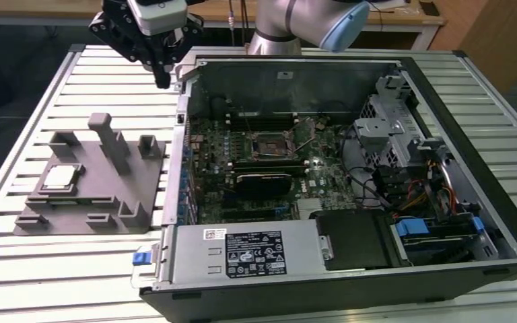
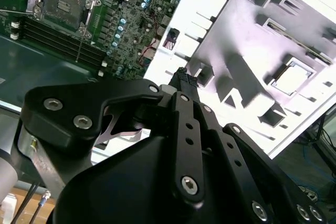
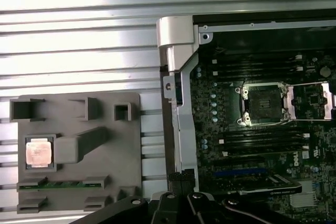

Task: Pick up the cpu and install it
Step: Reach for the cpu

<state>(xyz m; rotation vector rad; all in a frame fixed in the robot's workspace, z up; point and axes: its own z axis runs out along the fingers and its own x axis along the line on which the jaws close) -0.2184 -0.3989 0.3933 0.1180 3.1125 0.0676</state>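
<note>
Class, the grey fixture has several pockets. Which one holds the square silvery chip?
The square one toward the exterior view's left side of the grey fixture: the cpu lies flat in it. The others hold no square chip.

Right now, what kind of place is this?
Likely a lab workbench for computer assembly: an open computer case on a slatted metal table, a grey fixture beside it holding the cpu.

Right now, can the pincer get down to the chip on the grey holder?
Probably yes. The chip lies uncovered in a pocket of the grey holder. The pincer hangs by the computer case's edge; the holder's posts stand beside the chip, not over it.
</note>
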